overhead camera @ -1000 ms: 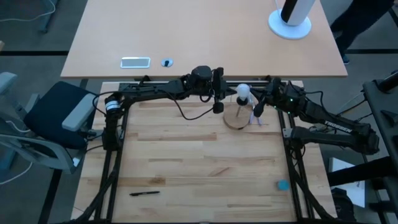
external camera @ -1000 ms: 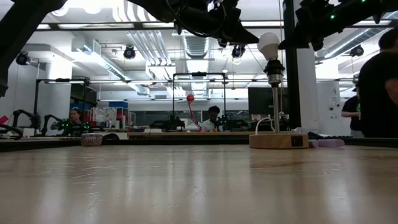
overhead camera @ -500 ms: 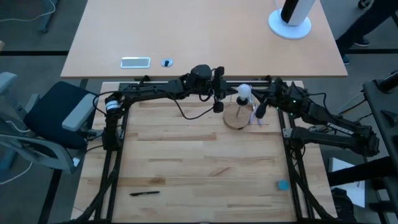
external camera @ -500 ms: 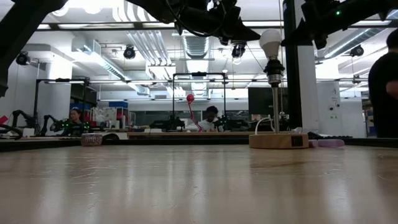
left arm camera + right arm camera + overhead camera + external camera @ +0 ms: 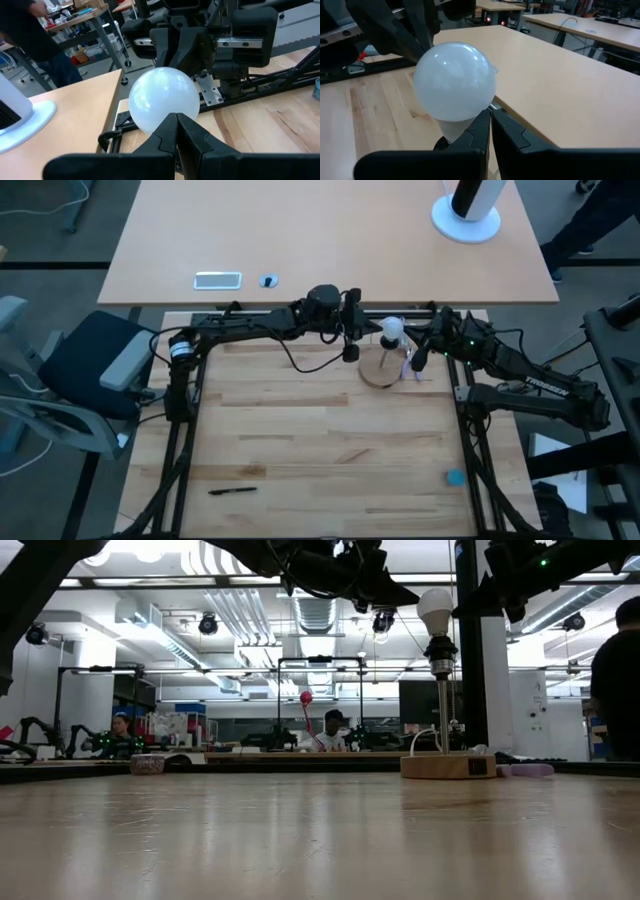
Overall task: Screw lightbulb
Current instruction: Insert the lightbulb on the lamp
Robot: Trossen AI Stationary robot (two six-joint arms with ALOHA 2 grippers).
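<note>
Left tool [image 5: 351, 352] was pinched shut, empty, parked just left of the lightbulb [image 5: 392, 328]. Lightbulb sat upright atop the black post [image 5: 441, 710] of the round wooden disc [image 5: 380, 371], at the far edge of the counter [image 5: 320, 440], between both arms. Right tool [image 5: 415, 363] was also closed on nothing, just right of the bulb.

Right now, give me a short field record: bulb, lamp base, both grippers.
bulb: lightbulb upright on the black post above the wooden disc
disc location: far side of table, between the arms
left gripper: shut, just beside the bulb, empty
right gripper: shut, just beside the bulb, empty
</note>
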